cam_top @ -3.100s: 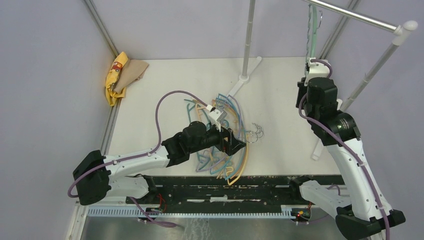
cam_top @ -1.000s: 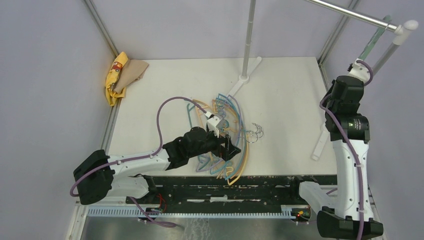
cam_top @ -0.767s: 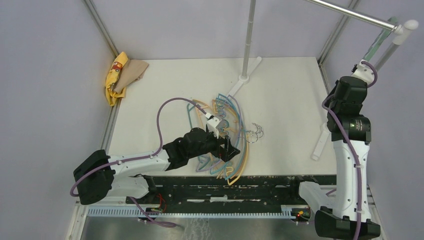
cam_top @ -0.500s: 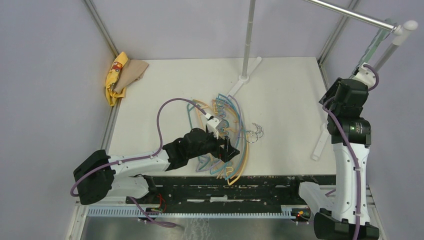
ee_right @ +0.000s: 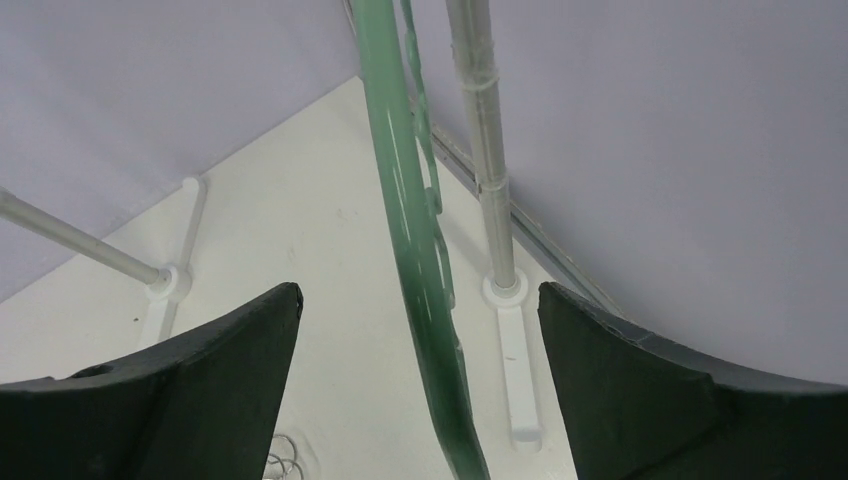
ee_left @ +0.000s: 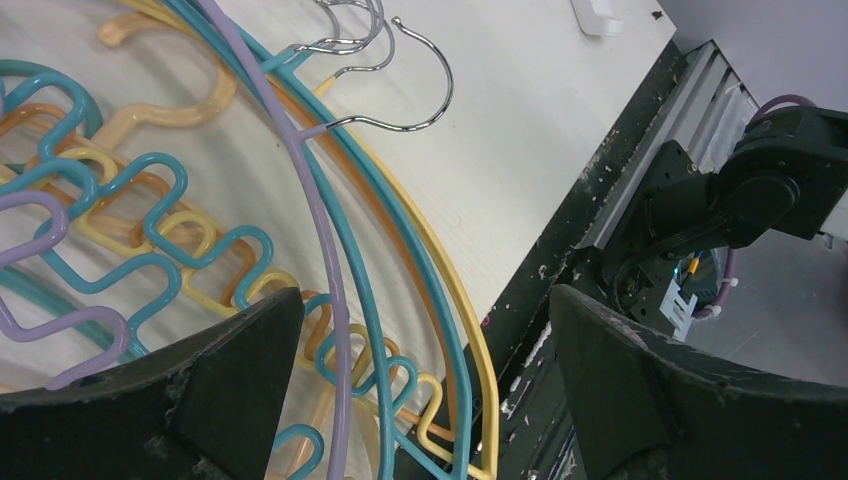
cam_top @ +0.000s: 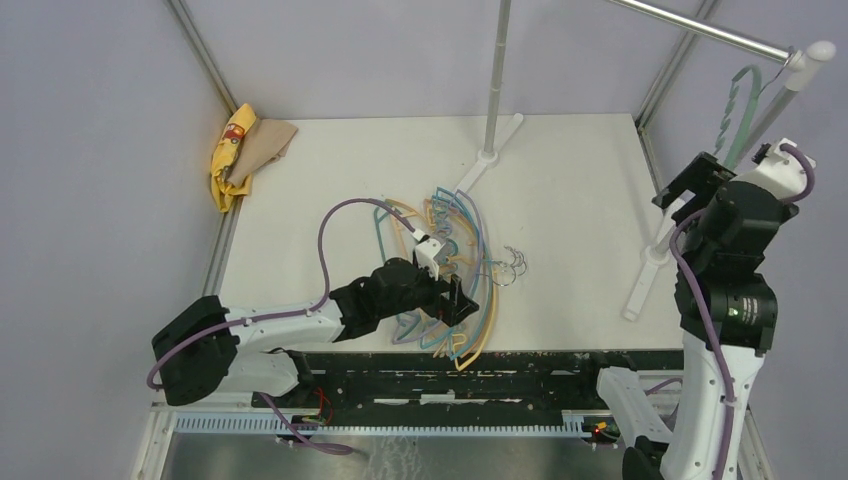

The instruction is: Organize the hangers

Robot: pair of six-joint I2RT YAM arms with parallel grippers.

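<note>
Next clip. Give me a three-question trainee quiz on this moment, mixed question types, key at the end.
1. True or false: the right gripper is shut on the green hanger.
2. The open left gripper is over: A) the cloth; B) the hanger pile; C) the rack foot.
3. How many hangers hang from the rail?
Key: 1 false, it is open, the green hanger between its fingers but apart from both; 2 B; 3 one.

Likely lab: grey-walled robot table [cam_top: 570, 190]
</note>
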